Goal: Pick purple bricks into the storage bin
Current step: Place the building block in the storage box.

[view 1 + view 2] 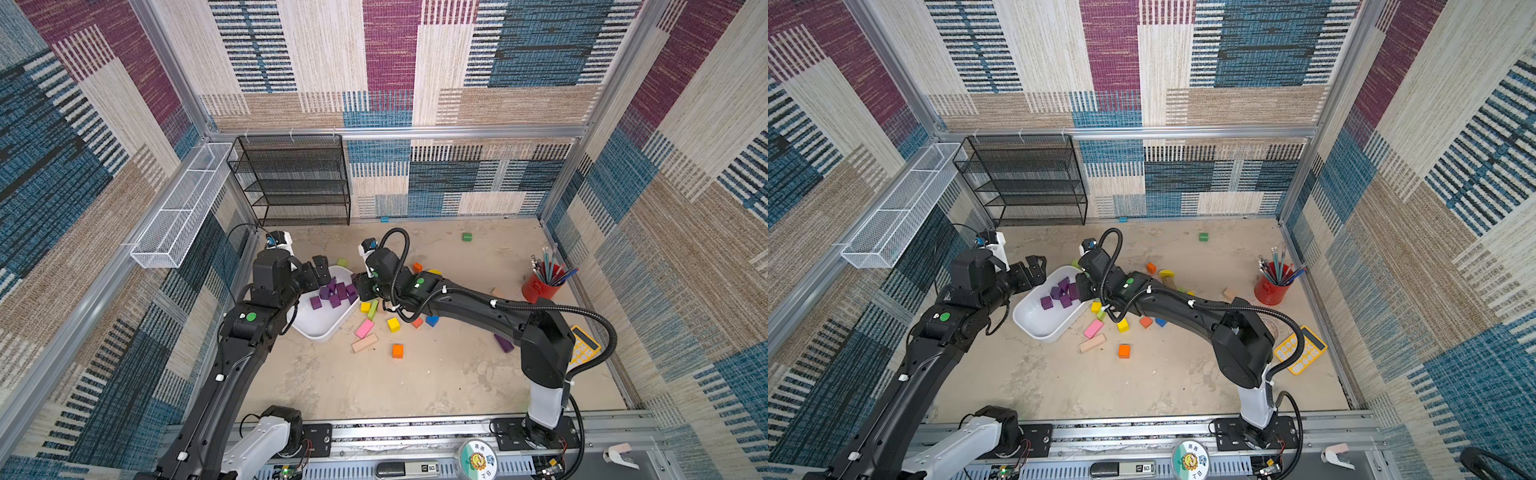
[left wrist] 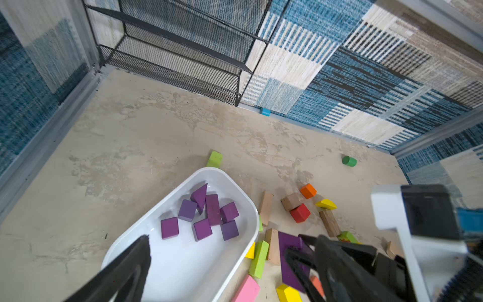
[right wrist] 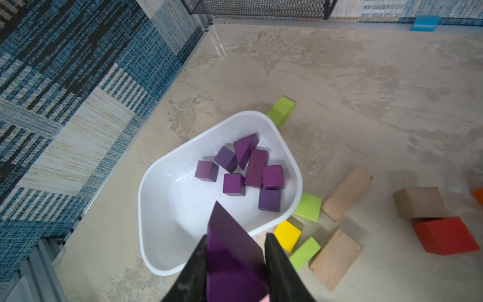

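Observation:
The white storage bin (image 1: 318,328) (image 1: 1038,322) (image 2: 183,261) (image 3: 167,209) lies left of centre on the floor. Several purple bricks (image 1: 334,293) (image 1: 1061,293) (image 2: 206,214) (image 3: 251,167) are piled at its far end. My right gripper (image 1: 359,289) (image 1: 1081,289) (image 3: 236,236) is shut on a purple brick (image 3: 232,251) (image 2: 288,251), a wedge, hanging above the bin's right rim. My left gripper (image 1: 322,270) (image 1: 1037,269) (image 2: 232,238) stands open and empty over the bin's far left side. Another purple brick (image 1: 503,343) lies on the floor under my right arm.
Loose blocks lie right of the bin: pink (image 1: 364,328), yellow (image 1: 393,324), orange (image 1: 397,350), plain wood (image 1: 364,343), and a green one (image 1: 466,237) far back. A red pencil cup (image 1: 540,286) and yellow calculator (image 1: 584,345) sit at the right wall. A black mesh rack (image 1: 291,178) stands at the back left.

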`<state>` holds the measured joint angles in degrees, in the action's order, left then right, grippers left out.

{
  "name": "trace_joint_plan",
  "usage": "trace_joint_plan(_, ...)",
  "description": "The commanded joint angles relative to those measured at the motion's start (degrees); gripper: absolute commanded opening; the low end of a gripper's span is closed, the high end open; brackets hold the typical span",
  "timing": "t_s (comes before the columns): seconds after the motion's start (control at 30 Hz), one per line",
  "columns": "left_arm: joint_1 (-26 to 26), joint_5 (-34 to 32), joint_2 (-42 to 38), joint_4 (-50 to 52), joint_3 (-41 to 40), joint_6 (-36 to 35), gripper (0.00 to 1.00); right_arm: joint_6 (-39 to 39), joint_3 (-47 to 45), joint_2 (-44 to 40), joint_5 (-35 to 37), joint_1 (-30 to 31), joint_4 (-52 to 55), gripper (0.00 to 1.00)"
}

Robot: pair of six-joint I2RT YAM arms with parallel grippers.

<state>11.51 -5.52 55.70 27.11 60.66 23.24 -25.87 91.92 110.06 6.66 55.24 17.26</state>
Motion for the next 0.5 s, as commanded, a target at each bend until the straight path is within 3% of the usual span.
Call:
trace_joint_plan(0.0, -0.1, -4.2, -0.8, -2.8, -0.5, -2.2, 0.99, -0.2, 2.9, 2.2, 0.3, 1.9, -0.9, 0.36)
trace_joint_plan(0.47, -1.4, -9.2, -0.4, -2.0, -1.0, -1.2, 0.99, 1.5, 21.5, 21.0, -1.4, 3.7, 4.5, 0.36)
